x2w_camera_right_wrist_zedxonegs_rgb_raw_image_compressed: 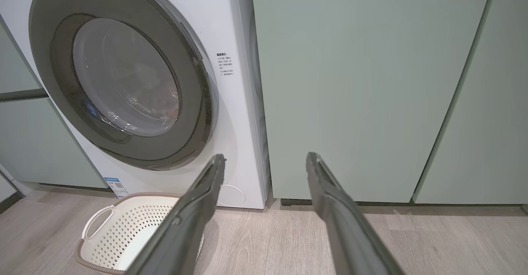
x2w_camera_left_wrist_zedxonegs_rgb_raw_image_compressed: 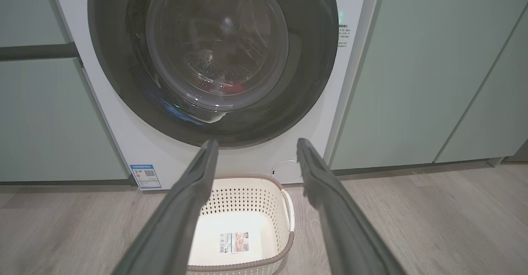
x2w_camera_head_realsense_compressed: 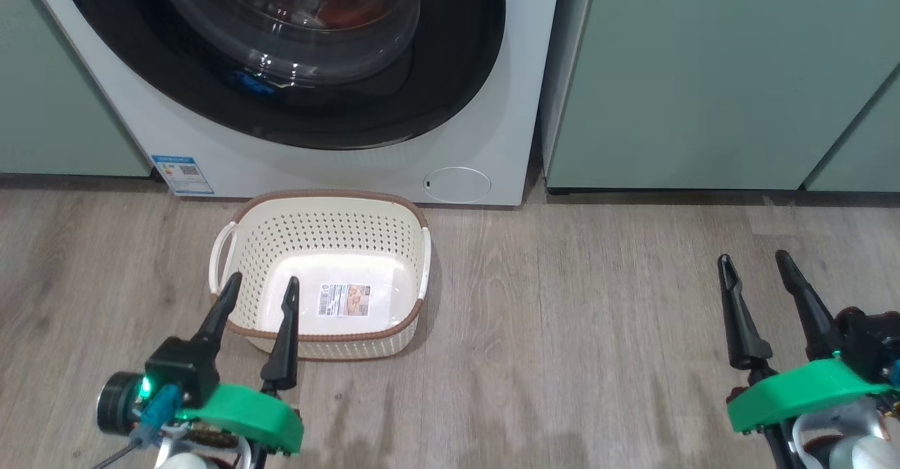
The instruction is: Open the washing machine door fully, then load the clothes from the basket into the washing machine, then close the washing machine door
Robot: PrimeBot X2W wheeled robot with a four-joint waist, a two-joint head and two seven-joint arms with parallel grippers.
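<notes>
Left gripper and right gripper are spread, empty. Paper label in basket, blue sticker on washing machine: print unreadable.

The floor was laid in grey-brown, wood-look planks with a dull sheen. Along its far edge stood the white washing machine, with pale green cabinets on either side of it reaching down to the floor. Just in front of the machine's base sat the cream perforated basket, upright on the planks, brown-rimmed, with a paper label on its bottom.
</notes>
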